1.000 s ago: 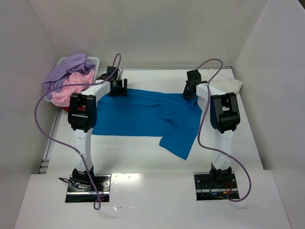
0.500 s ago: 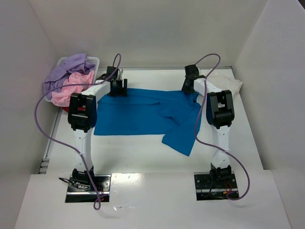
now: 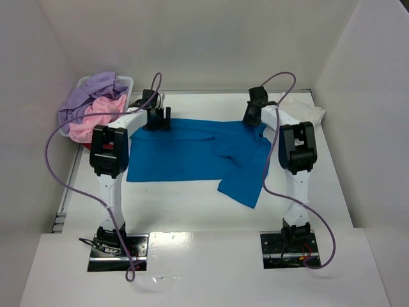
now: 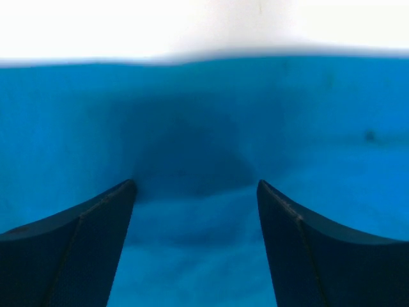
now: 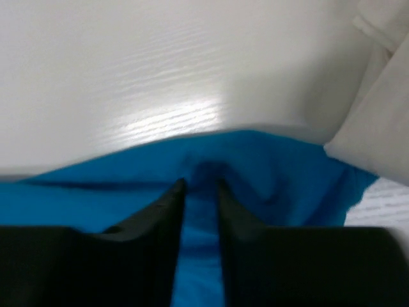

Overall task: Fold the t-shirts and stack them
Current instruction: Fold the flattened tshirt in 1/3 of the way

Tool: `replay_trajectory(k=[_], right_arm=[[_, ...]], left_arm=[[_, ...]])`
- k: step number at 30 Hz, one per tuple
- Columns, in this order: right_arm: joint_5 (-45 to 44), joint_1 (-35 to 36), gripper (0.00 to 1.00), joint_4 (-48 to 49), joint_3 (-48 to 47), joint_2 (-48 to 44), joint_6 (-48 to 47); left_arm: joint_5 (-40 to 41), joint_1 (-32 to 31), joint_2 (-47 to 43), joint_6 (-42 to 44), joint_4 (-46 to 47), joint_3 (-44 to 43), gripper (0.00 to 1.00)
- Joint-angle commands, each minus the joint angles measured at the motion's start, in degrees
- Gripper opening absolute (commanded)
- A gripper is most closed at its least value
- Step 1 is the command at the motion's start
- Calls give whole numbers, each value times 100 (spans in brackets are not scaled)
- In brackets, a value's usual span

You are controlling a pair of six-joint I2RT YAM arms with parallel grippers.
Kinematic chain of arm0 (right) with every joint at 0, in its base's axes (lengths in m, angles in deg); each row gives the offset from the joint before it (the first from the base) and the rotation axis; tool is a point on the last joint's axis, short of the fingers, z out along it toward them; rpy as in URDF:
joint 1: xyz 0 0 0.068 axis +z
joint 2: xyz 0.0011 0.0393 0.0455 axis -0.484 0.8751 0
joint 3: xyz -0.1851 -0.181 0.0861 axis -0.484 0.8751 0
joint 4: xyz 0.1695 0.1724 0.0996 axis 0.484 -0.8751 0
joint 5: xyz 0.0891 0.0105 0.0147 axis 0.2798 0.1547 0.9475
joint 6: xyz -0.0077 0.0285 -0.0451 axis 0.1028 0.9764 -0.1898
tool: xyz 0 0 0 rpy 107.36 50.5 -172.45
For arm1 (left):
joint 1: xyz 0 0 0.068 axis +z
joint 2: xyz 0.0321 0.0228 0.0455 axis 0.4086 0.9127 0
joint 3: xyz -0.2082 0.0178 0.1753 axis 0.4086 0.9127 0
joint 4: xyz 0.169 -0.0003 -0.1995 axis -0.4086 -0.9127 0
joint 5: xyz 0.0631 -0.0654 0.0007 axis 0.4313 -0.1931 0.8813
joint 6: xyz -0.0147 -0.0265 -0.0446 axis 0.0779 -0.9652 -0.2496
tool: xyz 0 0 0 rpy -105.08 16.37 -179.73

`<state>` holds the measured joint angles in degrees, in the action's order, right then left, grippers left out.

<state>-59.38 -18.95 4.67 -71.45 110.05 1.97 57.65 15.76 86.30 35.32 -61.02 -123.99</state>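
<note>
A bright blue t-shirt (image 3: 185, 152) lies spread across the middle of the table, its right part bunched and folded toward the front. My left gripper (image 3: 158, 120) is open over the shirt's far left edge, and blue cloth (image 4: 204, 115) fills the gap between its spread fingers (image 4: 96, 224). My right gripper (image 3: 251, 118) is opening at the shirt's far right edge, with a pinch of blue cloth (image 5: 275, 166) between the fingers (image 5: 160, 211). A white t-shirt (image 3: 305, 109) lies at the back right and also shows in the right wrist view (image 5: 383, 128).
A white basket (image 3: 125, 80) at the back left holds a lavender shirt (image 3: 89, 96), a pink shirt (image 3: 96, 120) and a bit of dark red cloth (image 3: 86, 146). White walls close in the table on three sides.
My right gripper has moved a little back with the shirt's far right edge, pulling the bunched right part slightly. The left gripper has stayed in place.
</note>
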Motion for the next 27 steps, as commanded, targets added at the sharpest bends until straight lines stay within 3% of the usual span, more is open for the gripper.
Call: replay_trajectory(k=[1,6,8,9,17,23,27], right_arm=[[369,46,37,351,257,-1110,-133],[475,46,71,649,1355,-3009,-28],[527,46,94,650,1941,-3475,262],[528,46,99,737,2198,-3964,376],[730,46,99,466,4815,-5945,1580],[492,231,99,-210,5767,-6982,2081],[388,396,99,-544,5892,-6958,2301]], left_arm=[[-295,-25,-914,132,-380,262,85],[-480,-25,-2234,63,-380,877,96],[-480,-25,-2832,-183,-380,1253,99],[-480,-25,-3008,-297,-380,1395,99],[-217,27,-4941,-1774,146,3565,100],[-190,396,-5847,-2451,199,4551,100],[-252,642,-6331,-2943,436,5157,100]])
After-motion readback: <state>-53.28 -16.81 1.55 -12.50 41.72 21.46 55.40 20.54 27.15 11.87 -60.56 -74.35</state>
